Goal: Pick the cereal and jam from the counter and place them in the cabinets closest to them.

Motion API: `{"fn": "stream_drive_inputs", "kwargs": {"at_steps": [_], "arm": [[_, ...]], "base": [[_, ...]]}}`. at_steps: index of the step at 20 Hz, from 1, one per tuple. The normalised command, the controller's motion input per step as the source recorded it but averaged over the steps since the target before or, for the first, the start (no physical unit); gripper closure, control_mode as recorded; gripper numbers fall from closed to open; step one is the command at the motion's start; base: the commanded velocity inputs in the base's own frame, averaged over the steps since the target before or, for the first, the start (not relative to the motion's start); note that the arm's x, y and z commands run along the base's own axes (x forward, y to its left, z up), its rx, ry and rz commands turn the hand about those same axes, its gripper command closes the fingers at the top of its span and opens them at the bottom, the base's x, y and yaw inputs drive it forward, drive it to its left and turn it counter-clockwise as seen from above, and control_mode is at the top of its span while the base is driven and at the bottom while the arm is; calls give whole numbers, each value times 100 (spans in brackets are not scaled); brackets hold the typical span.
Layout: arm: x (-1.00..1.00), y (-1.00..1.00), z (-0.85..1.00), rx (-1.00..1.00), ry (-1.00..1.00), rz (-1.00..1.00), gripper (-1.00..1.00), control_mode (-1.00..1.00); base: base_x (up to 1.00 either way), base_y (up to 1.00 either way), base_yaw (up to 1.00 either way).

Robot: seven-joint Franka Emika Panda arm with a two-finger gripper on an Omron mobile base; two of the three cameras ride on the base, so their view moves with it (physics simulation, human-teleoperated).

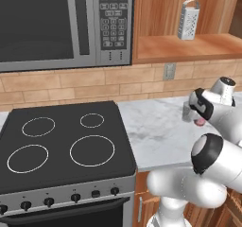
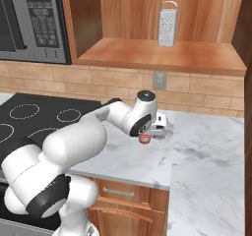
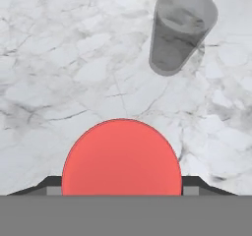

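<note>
- The tool hangs over the marbled tabletop, pointing down at it, just right of the black stovetop.
- In the hand view the jam shows as a round red disc sitting between the two dark fingertips, one at each side of it.
- The tool stands fairly wide, its jaws set at either side of the jar; whether they press on it or only bracket it cannot be told.
- In the right base view the jam is a small red shape directly under the hand, close above or on the stone; contact with the tabletop cannot be told.
- In the left base view a sliver of the jam peeks out pinkish below the wrist, the rest covered by the arm.
- A translucent grey cup stands upright on the tabletop near the jar but apart from it, toward the upper right of the hand view.
- Above the tabletop, the open wooden cabinets hold a metal grater standing upright on the plank shelf.
- A microwave hangs over the stovetop, to the left of the cabinets.
- A wall socket sits in the brick backsplash below the shelf.
</note>
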Motion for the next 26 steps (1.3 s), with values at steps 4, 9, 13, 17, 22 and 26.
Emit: {"fn": "stream_drive_inputs", "kwargs": {"at_steps": [4, 9, 13, 17, 22, 26], "arm": [[-25, 0, 41, 0, -2, -3, 100, -100], [-26, 1, 40, 0, -6, -1, 100, -100], [-22, 6, 41, 0, -10, 0, 100, -100], [-13, 12, 46, 0, -9, 0, 100, -100], [-7, 15, 49, 0, -7, 0, 100, -100], [-1, 16, 49, 0, -4, 0, 100, -100]], "base": [[0, 0, 0], [0, 0, 0], [0, 0, 0], [0, 0, 0], [0, 0, 0], [0, 0, 0]]}}
